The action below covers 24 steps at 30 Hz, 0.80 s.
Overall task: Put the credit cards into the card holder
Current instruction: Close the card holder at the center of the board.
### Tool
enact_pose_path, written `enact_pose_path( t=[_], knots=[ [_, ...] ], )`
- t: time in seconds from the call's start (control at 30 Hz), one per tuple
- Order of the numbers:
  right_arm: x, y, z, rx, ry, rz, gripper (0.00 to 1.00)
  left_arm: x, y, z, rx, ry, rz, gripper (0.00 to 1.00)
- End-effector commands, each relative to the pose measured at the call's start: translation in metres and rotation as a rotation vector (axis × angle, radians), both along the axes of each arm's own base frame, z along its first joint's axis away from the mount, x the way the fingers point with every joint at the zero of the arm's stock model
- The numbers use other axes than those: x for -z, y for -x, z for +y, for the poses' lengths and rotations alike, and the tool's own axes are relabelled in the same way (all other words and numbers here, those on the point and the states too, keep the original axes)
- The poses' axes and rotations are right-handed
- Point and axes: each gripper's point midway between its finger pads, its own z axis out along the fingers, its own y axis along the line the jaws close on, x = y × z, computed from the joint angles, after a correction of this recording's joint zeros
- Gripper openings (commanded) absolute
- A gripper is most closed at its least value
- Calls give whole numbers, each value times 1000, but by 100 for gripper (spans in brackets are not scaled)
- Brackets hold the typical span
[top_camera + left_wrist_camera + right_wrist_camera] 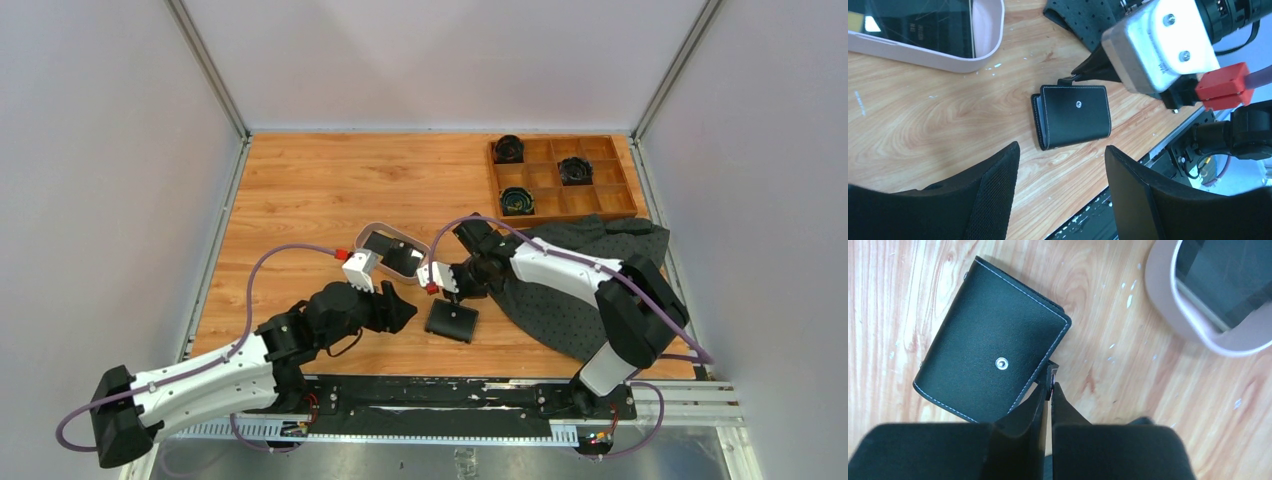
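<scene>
The card holder (452, 321) lies folded shut on the wood near the front edge, its snap stud facing up (993, 365) (1075, 117). My right gripper (1051, 383) is shut on the holder's snap tab (1066, 81) at its far edge; in the top view this gripper (456, 296) stands just above the holder. My left gripper (1063, 150) hovers open just left of the holder (396, 306), with nothing between its fingers. The credit cards (392, 251) lie in the oval pale-rimmed tray (374, 228); a dark card (923, 25) (1228, 275) shows on top, with a gold corner (855, 21) beside it.
The tray (990, 42) (1168, 305) sits just behind the holder. A wooden compartment box (600, 178) with three black coiled items stands at the back right. A dark grey dotted cloth (580, 305) lies under my right arm. A black rail (430, 395) runs along the near edge.
</scene>
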Motion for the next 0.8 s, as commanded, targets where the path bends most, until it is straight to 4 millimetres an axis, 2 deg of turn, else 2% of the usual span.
enact_pose_path(
  t=[0.0,0.17,0.23,0.4,0.53,0.67,0.77],
  knots=[
    [-15,-6,14,-267,-77,-50,0,5,2,25,-33,-77,-20,67],
    [-24,-10,22,-376,-89,-49,0,3,3,29,-35,-73,-37,68],
    [-24,-8,24,-388,-92,-18,3,5,3,28,-24,-80,-40,68],
    [-20,-9,22,-322,-61,35,30,6,7,14,79,-90,-85,72],
    [-36,-9,16,-212,-92,74,44,-7,7,0,185,-98,-180,76],
    [-65,0,7,-108,-182,120,50,-19,4,-9,245,-133,-243,98],
    [-74,20,-2,-57,-223,187,50,-28,-2,-17,278,-163,-251,100]
  ],
)
